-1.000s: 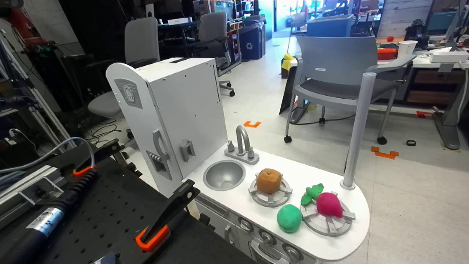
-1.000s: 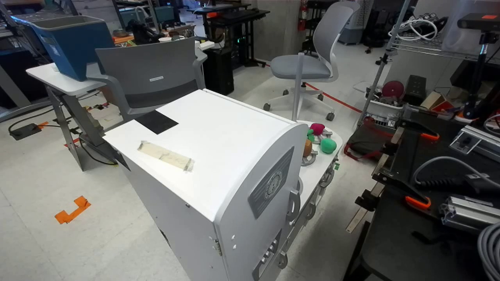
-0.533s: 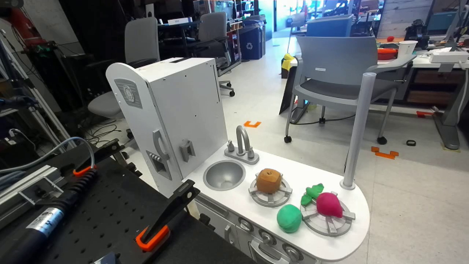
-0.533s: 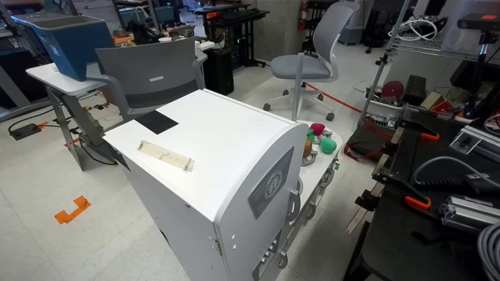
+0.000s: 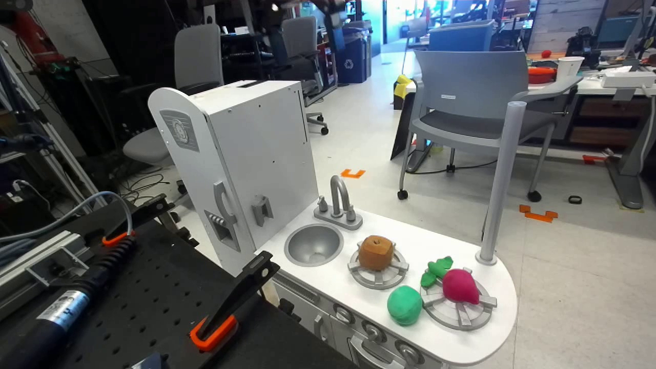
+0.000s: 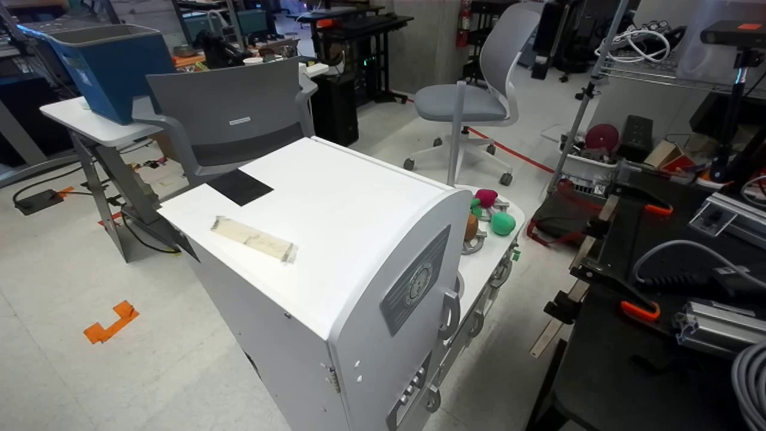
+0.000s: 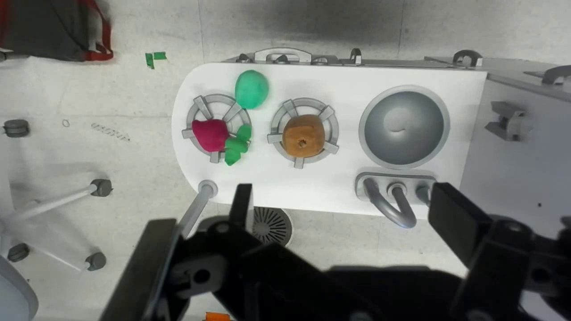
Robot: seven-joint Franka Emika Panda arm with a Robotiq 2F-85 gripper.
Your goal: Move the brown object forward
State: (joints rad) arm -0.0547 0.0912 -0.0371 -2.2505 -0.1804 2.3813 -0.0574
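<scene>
The brown object (image 5: 376, 252) is a roundish orange-brown toy food item resting on the grey burner ring nearest the sink. It also shows in the wrist view (image 7: 304, 136) and, partly hidden behind the tall cabinet, in an exterior view (image 6: 471, 227). My gripper (image 7: 341, 196) is open and empty, its two dark fingers wide apart. It is high above the toy kitchen, and the brown object appears beyond the fingertips in the wrist view, not between them. Dark parts of the arm or gripper show at the top of both exterior views (image 5: 323, 7) (image 6: 547, 42).
A green ball (image 7: 251, 89) sits at the counter's front edge. A red-pink item (image 7: 210, 134) with green leaves lies on the farther burner. The sink (image 7: 403, 127), curved faucet (image 7: 397, 209), tall cabinet (image 5: 261, 154) and upright grey post (image 5: 502, 184) stand around the counter.
Dark parts of the arm have come into view at the top of both exterior views. The brown object, green ball and red-pink item have not moved.
</scene>
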